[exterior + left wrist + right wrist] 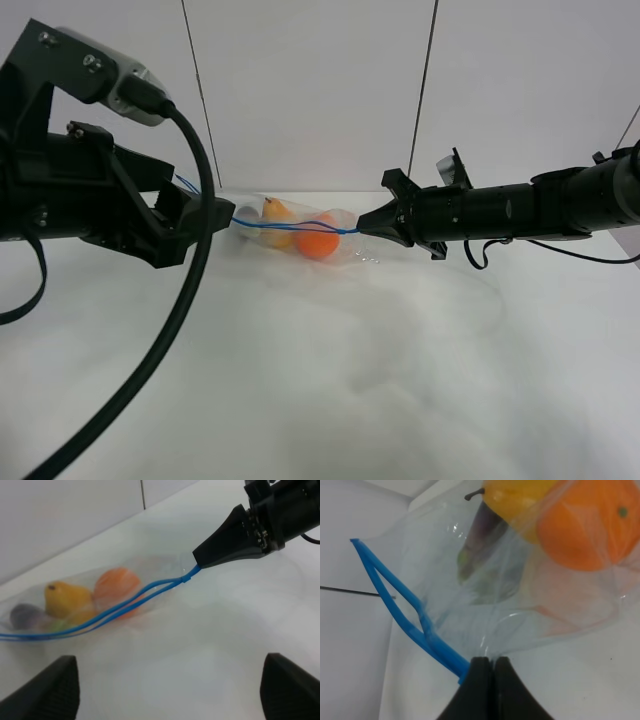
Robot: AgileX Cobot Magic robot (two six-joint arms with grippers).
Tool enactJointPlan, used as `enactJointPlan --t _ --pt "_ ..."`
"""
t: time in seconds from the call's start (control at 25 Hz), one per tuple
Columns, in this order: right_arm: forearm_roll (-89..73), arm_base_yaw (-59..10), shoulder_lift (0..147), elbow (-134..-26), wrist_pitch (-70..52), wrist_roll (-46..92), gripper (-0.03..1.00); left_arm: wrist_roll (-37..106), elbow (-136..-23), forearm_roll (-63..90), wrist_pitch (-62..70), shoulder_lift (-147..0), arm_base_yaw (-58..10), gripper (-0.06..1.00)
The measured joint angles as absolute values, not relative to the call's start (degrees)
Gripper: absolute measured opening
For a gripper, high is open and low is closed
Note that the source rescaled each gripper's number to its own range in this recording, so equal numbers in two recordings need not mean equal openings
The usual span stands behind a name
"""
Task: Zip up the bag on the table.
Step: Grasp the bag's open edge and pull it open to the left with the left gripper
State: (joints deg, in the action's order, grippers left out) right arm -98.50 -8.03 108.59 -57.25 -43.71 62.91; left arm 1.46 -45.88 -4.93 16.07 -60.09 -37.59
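The clear bag [340, 216] lies on the white table [320, 390] at the back middle, holding an orange [318, 241], a yellow fruit [277, 220] and a purple eggplant [27, 616]. Its blue zipper strip [125, 606] runs along the near edge with the two strands standing apart. My right gripper [362, 228] is shut on the strip's right end, fingertips pressed together [490, 664]. My left gripper [222, 213] is at the bag's left end, open wide [169, 660], with nothing between its fingers; the bag [150, 575] lies ahead of it.
A thick black cable [185, 290] hangs from the left arm across the near left of the exterior view. A white panelled wall [310, 90] stands right behind the bag. Bare tabletop stretches in front of the bag toward the near edge.
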Motion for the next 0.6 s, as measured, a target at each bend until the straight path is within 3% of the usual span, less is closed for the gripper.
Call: enactJointPlan --t 0.32,0.6 --pt "-98.50 -8.03 108.59 -57.25 -43.71 62.91 0.00 3.22 -45.67 -4.93 10.09 -60.84 -37.59 1.00" --pt "-98.50 -8.03 108.59 -57.25 -43.77 62.91 0.00 3.38 -45.67 -4.93 7.09 -71.37 -37.59 1.00"
